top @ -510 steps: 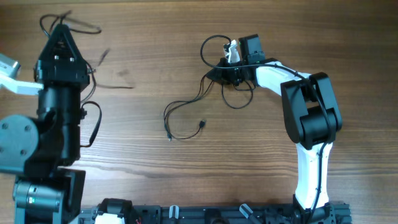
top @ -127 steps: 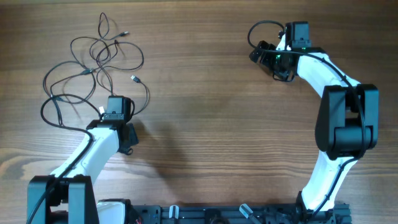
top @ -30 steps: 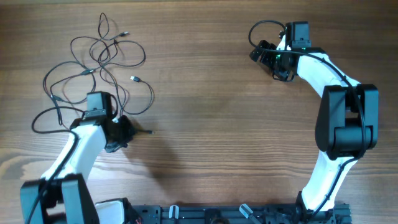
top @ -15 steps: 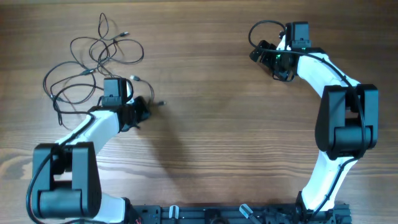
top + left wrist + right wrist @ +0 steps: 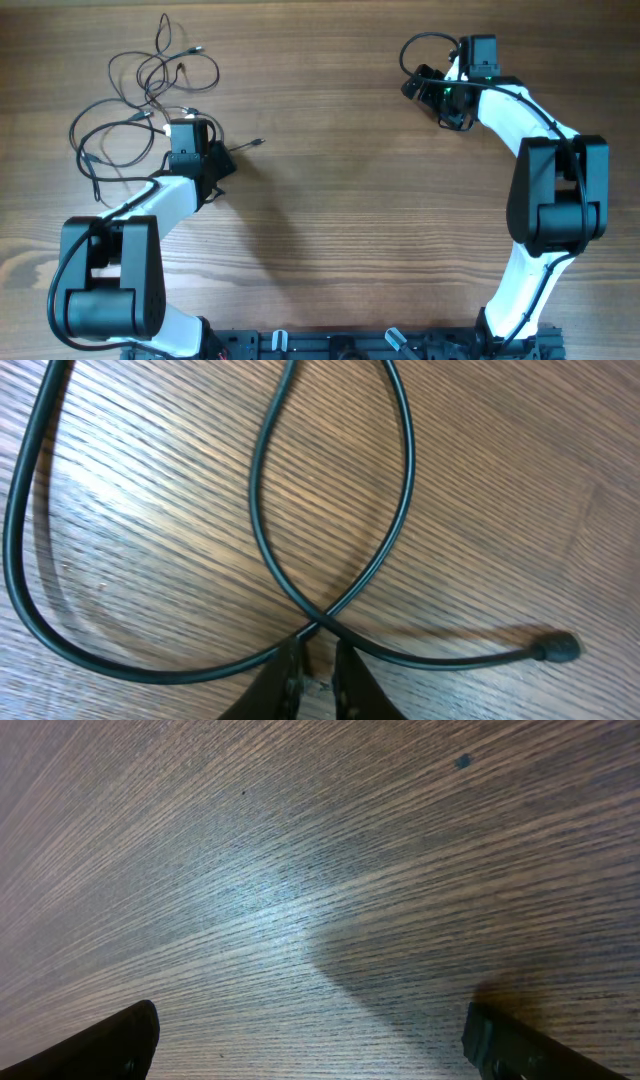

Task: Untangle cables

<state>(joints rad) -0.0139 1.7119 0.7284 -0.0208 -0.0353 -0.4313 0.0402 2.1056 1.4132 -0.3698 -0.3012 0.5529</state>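
Observation:
The cables (image 5: 150, 72) lie as a loose bunch of thin black loops at the far left of the table. One strand runs right from the bunch and ends in a small plug tip (image 5: 258, 143). My left gripper (image 5: 220, 160) sits low over that strand. In the left wrist view the cable (image 5: 408, 470) crosses itself right at my fingertips (image 5: 290, 675), and its plug tip (image 5: 558, 649) lies to the right. The left gripper (image 5: 320, 680) shows a narrow gap with wood visible in it. My right gripper (image 5: 432, 100) is open wide at the far right, holding nothing (image 5: 320, 1050).
The wooden table (image 5: 330, 200) spreads between the two arms. A thicker black cable (image 5: 410, 50) loops off the right arm's wrist. The arm bases stand along the near edge.
My left gripper has moved away from the near edge, pulling the strand's plug tip farther up the table. Its jaws have parted slightly. The right arm has not moved in the last few seconds.

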